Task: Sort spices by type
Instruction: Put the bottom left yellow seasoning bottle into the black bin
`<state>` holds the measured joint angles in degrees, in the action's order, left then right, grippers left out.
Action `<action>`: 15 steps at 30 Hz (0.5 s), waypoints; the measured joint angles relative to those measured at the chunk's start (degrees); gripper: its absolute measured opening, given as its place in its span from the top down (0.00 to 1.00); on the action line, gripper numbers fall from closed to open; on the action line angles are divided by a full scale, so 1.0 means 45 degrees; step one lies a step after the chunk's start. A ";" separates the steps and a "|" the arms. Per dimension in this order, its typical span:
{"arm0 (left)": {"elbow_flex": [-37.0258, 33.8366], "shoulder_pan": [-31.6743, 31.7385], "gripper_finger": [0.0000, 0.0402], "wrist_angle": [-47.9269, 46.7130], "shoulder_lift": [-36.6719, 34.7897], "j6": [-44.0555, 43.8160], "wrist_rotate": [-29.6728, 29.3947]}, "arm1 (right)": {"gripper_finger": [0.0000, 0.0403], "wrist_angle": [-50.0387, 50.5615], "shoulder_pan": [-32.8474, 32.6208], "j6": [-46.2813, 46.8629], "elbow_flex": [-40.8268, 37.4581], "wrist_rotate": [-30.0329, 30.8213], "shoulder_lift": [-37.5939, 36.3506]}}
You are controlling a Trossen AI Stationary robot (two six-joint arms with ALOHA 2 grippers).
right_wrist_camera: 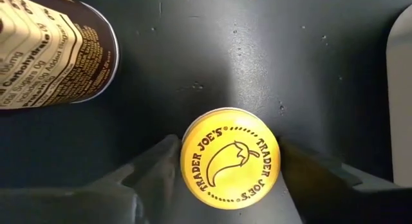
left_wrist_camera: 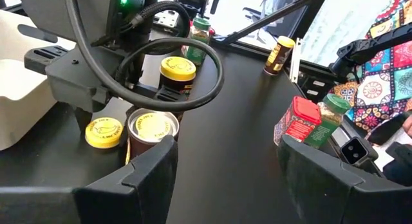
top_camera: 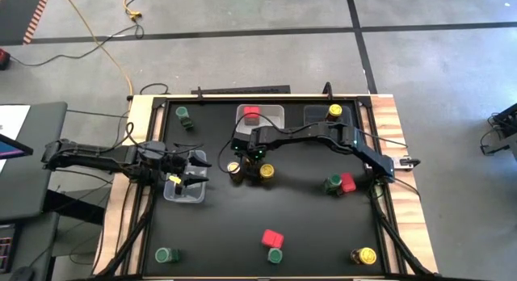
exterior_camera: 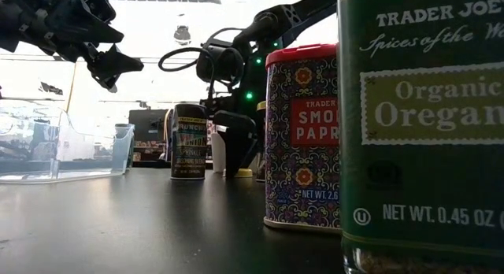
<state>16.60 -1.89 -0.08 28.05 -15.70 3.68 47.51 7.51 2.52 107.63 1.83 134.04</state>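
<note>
The right gripper (right_wrist_camera: 222, 161) is down at the middle of the bench (top_camera: 307, 224), its fingers on both sides of a yellow-lidded jar (right_wrist_camera: 230, 158) that stands upright; they look to be against the lid or very near it, but I cannot tell if they already press it, so I would call this the start of a grasp. The reason seems clear: one yellow-lidded jar (top_camera: 334, 111) sits already in the clear tray (top_camera: 319, 115) at the far edge, and a red box (top_camera: 251, 113) in the tray next to it, so each tray takes one kind. The left gripper (top_camera: 196, 169) waits above another clear tray (top_camera: 184, 192) at the left side, its fingers half open and holding nothing. Other spices are scattered: a green-lidded jar (top_camera: 183, 114) at the far left, a red box (top_camera: 272, 238) near the front. In the low view an oregano jar (exterior_camera: 421, 132) and a paprika tin (exterior_camera: 302, 136) hide the right part of the bench, and the grasped jar hardly shows there.
</note>
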 joint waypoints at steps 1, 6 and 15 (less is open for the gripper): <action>0.0000 0.0000 0.37 0.0000 0.0003 0.0003 0.0000 | 0.32 0.0000 0.0000 0.0000 -0.0005 -0.0005 0.0000; 0.0000 0.0000 0.37 -0.0003 0.0004 0.0000 0.0000 | 0.36 0.0010 0.0010 0.0005 -0.0005 -0.0020 0.0000; 0.0000 0.0000 0.37 -0.0005 0.0004 -0.0238 0.0000 | 0.38 0.0672 0.0010 0.0005 0.0576 -0.0096 0.0067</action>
<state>16.60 -1.89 -0.10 28.07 -16.78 3.68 50.53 7.55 2.55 110.22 1.39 134.34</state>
